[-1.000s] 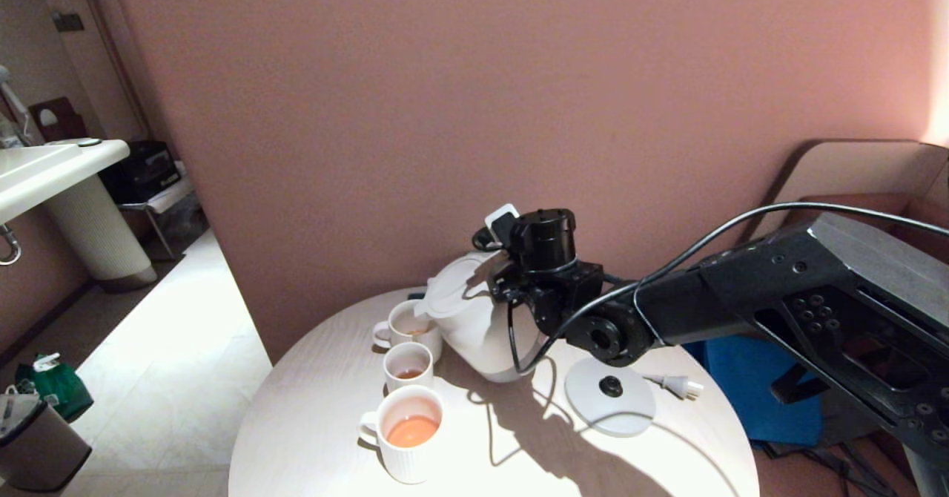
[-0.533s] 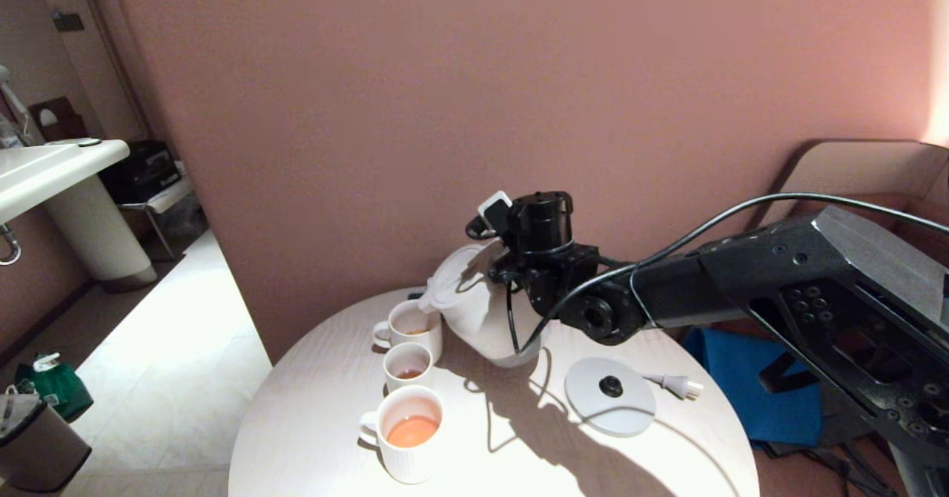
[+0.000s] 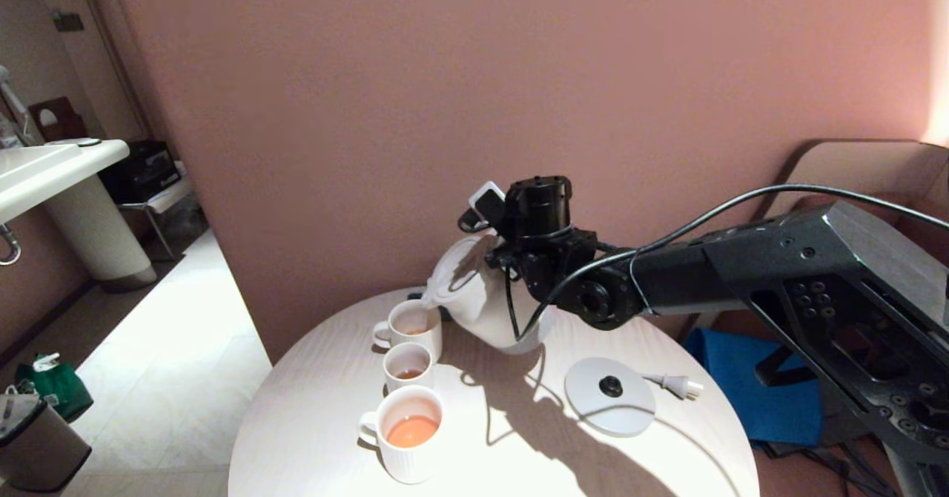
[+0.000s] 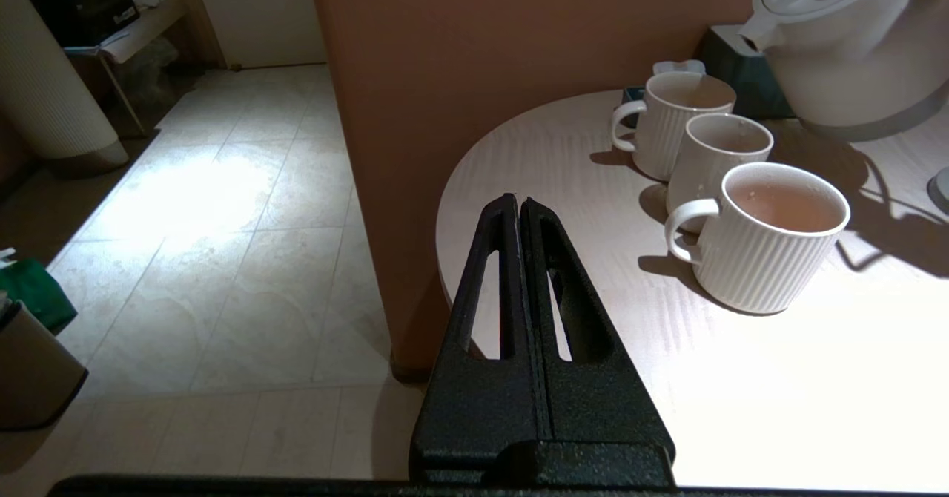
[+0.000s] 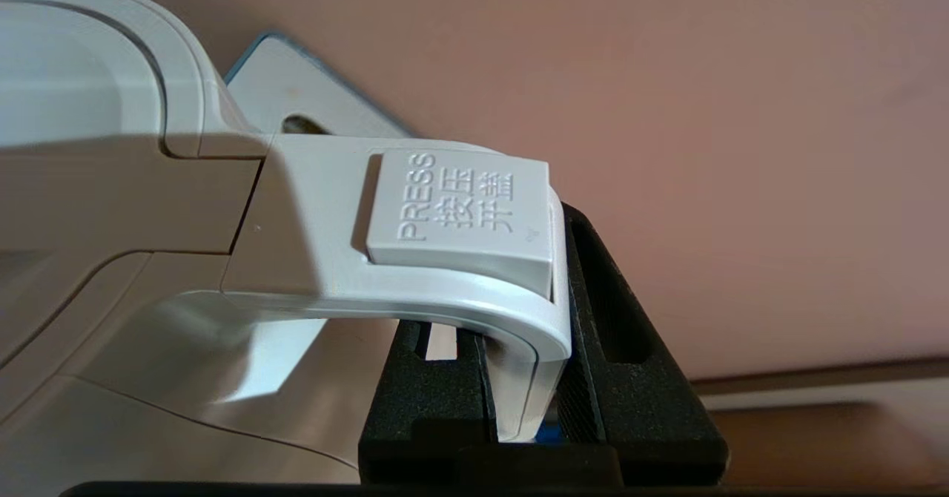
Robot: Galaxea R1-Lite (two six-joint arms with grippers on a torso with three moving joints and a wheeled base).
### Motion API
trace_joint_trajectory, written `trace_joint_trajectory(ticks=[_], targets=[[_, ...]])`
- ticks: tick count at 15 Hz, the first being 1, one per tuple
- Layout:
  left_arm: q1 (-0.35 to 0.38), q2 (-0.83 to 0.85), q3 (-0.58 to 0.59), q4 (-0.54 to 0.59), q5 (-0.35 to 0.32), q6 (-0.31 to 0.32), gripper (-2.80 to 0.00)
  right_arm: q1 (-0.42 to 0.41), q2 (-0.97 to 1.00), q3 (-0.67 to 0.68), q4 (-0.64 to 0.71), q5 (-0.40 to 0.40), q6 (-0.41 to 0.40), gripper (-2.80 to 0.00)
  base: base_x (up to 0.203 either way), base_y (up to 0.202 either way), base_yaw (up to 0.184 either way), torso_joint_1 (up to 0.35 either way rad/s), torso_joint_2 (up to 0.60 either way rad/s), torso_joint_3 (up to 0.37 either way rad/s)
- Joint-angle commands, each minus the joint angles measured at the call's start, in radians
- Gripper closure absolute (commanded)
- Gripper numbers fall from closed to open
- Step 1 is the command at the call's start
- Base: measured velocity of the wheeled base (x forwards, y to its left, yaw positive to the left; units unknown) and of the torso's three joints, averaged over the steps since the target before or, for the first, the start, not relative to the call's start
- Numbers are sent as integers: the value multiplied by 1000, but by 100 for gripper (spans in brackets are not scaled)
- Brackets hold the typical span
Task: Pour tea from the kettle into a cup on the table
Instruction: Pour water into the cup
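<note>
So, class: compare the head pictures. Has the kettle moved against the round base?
Yes. The kettle, clamped in the right gripper, has risen and tipped further from the base.

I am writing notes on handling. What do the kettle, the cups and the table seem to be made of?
Kettle: smooth white plastic, probably; moulded handle with an embossed button.
Cups: glazed white ceramic, it seems; ribbed walls, soft shine.
Table: pale wood or wood-look laminate; fine grain lines, matte.

Round pale wood table (image 3: 334, 423) with cups and a kettle base.
Three ribbed white cups (image 3: 407, 373) stand in a row, the nearest one largest; well to their right lies the round white base (image 3: 609, 408), its plug (image 3: 678, 386) just beyond it.
</note>
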Motion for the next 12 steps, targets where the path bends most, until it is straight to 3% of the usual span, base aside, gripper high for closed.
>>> trace_joint_trajectory(ticks=[1,12], targets=[[0,1,0,-1,0,0,0,0,14,-28,-1,-4,-35,0,0,0,0,0,0,0],[0,1,0,-1,0,0,0,37,43,-77,-1,-7,-193,0,0,0,0,0,0,0]])
